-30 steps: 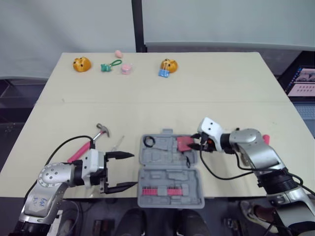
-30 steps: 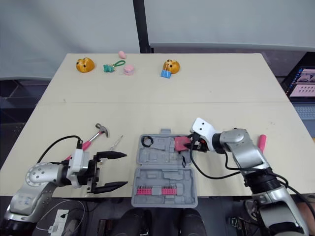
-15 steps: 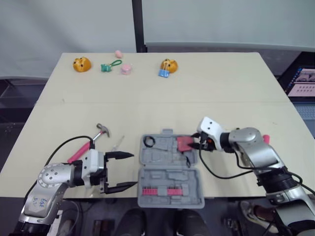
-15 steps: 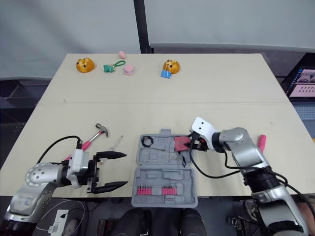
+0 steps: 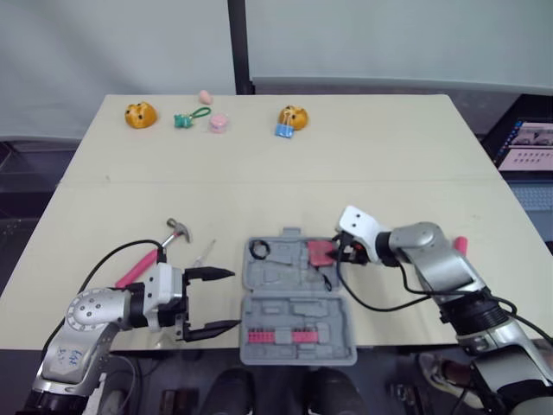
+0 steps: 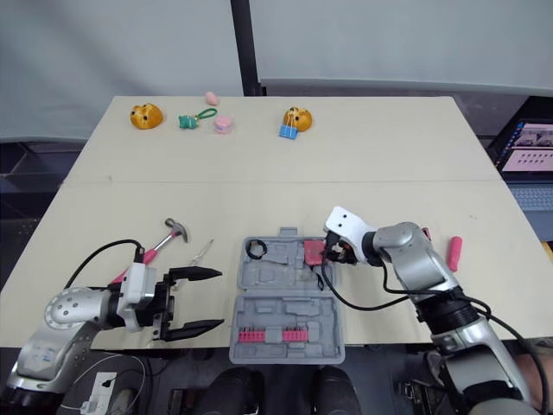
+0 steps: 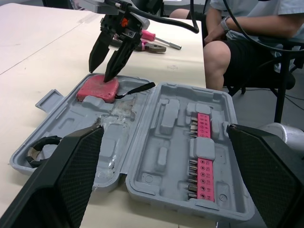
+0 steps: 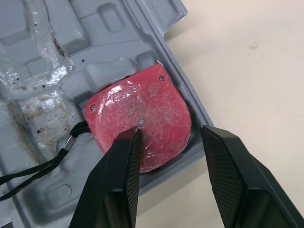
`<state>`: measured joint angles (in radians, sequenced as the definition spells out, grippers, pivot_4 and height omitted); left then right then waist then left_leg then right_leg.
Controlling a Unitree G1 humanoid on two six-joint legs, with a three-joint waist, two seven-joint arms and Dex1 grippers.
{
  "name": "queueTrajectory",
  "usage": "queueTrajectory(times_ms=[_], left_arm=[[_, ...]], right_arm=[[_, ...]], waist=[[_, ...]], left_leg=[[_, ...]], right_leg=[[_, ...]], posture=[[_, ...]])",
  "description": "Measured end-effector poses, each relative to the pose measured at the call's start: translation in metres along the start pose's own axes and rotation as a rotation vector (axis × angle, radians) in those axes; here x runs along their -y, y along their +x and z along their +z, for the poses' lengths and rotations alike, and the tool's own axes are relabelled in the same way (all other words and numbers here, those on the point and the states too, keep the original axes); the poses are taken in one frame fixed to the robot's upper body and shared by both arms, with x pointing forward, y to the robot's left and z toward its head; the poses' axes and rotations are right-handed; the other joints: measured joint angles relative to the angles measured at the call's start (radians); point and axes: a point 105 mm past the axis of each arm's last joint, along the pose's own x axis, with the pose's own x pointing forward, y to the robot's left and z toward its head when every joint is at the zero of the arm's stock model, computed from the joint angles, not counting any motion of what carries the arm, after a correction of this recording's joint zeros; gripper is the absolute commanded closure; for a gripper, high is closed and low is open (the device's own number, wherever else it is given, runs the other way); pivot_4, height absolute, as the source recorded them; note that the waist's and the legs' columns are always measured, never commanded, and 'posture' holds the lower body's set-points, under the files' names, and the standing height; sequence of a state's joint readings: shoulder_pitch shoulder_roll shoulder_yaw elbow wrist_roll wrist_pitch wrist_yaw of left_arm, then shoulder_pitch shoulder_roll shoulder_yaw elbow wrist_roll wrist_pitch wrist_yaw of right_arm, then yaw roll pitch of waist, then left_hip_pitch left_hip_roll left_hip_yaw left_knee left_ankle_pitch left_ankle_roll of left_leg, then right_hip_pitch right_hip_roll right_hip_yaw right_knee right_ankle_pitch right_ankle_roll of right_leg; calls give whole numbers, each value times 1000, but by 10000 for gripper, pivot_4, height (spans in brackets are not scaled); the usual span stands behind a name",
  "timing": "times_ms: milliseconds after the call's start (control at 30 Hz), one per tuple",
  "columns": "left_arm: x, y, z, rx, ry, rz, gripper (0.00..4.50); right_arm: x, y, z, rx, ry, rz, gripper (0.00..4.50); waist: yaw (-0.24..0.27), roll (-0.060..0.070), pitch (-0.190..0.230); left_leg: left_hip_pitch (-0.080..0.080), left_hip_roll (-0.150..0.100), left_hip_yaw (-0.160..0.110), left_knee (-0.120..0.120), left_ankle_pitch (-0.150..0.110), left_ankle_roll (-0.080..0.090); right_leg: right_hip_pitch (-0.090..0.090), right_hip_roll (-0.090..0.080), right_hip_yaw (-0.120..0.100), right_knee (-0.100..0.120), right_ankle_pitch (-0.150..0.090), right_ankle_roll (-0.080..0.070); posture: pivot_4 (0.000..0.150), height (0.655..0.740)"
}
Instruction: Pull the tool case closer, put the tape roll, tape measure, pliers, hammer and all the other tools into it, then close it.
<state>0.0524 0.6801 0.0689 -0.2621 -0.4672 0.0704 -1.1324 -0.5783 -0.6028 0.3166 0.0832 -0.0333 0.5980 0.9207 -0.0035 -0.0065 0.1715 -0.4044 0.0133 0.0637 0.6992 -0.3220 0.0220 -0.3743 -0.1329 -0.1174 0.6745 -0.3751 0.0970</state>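
left gripper [image 5: 233, 299] hangs spread wide just left of the tool case [image 5: 294, 304], with the hammer [image 5: 177, 232] farther off on the same side. tape measure [image 5: 320, 252] lies in the case's far right pocket. right gripper [image 8: 168, 132], fingers parted, straddles its outer edge at the case's right wall.

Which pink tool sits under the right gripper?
The tape measure, in the tool case's far right corner; the pink-handled hammer lies on the table by the left gripper.
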Motion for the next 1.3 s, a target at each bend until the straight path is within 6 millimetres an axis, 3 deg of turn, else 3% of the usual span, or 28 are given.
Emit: queueTrajectory(times_ms=[167, 333, 467, 633, 900, 1167, 1300], left_arm=[[-3, -2, 1, 1, 0, 17, 0], [-24, -18, 11, -2, 23, 86, 0], [-36, -19, 16, 8, 20, 103, 0], [-43, -23, 19, 2, 26, 100, 0], [-47, -7, 28, 21, 55, 102, 0], [-29, 1, 19, 11, 12, 89, 0], [-31, -3, 21, 12, 25, 100, 0]], right_arm=[[4, 2, 6, 13, 11, -28, 23809], [6, -2, 9, 12, 36, -38, 23809], [6, -26, 12, 67, 43, -36, 23809], [-13, -58, 16, 165, 42, 17, 23809], [-4, -106, 2, 249, 21, -52, 23809], [-10, -120, -40, 193, 83, -108, 23809], [-17, -123, -37, 207, 70, -121, 23809]], waist=[[0, 0, 0], [2, 2, 1], [5, 3, 2], [3, 3, 2], [6, 3, 2], [9, 3, 2], [10, 3, 2]], left_leg=[[0, 0, 0, 0, 0, 0], [-1, -1, 0, 0, 0, 0], [-2, -1, -1, -1, 0, 0], [-2, -1, -1, -2, 0, 0], [-1, -1, 0, -1, 0, 0], [-1, -1, 0, -1, 0, 0], [-1, -1, 0, -1, 0, 1]], right_leg=[[0, 0, 0, 0, 0, 0], [-1, -1, 0, 0, 0, 0], [-1, -1, -1, 0, 0, 0], [-1, 0, -2, 0, 0, 0], [1, 0, -1, -1, 0, 0], [1, 0, -1, -2, 0, 0], [1, 0, -1, -5, 0, 0]], posture=[[1500, 6677], [1500, 6677], [1500, 6677], [1500, 6677], [1500, 6677], [1500, 6677], [1500, 6677]])
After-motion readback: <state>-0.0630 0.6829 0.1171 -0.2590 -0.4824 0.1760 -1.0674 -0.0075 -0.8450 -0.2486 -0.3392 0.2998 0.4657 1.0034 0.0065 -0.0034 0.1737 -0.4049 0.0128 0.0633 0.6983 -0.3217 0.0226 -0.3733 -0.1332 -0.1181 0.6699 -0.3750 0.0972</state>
